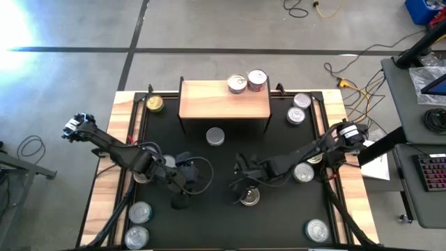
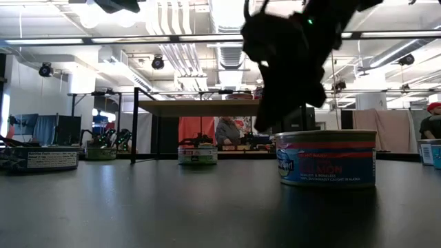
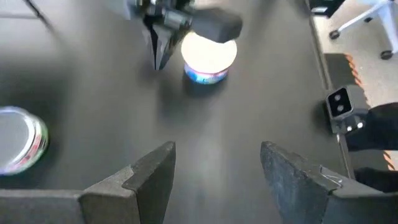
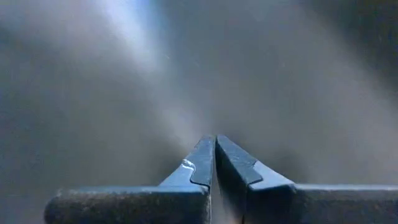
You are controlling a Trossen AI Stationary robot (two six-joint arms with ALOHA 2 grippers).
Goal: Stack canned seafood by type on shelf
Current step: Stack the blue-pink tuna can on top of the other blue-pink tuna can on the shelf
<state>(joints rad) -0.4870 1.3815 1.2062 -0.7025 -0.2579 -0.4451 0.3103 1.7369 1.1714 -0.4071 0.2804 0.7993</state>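
Black mat (image 1: pixel 209 157) on a light-wood table (image 1: pixel 104 188), contents listed from the left edge to the right.

- Near left corner of the mat: two silver-lidded cans, one (image 1: pixel 140 211) behind the other (image 1: pixel 136 236).
- Far left corner: a gold-lidded can (image 1: pixel 155 104), just left of the shelf.
- Left gripper (image 1: pixel 182 187): over the mat left of centre, fingers (image 3: pixel 146 174) spread apart with nothing between them. The left wrist view also catches a can (image 3: pixel 18 140) with a red and green side label beside it.
- Shelf (image 1: pixel 209 101): light-wood board on thin black legs, at the middle of the far edge. Two cans on its right end, touching: a silver-lidded one (image 1: pixel 237 84) and a red-sided one (image 1: pixel 258 80).
- One silver-lidded can (image 1: pixel 215 136) on the mat just in front of the shelf.
- Salmon can (image 1: pixel 249 197): blue and red label, upright on the mat near centre, in front of the shelf and well apart from it.
- Right gripper (image 1: pixel 237 167): over the mat centre, just beside and above the salmon can, fingers (image 4: pixel 205 162) pressed together and holding nothing.
- Right of the shelf: two silver-lidded cans (image 1: pixel 302 101) (image 1: pixel 296 116), close together.
- Right edge: a can (image 1: pixel 304 172) partly under the right arm.
- Near right corner: one silver-lidded can (image 1: pixel 317 230).
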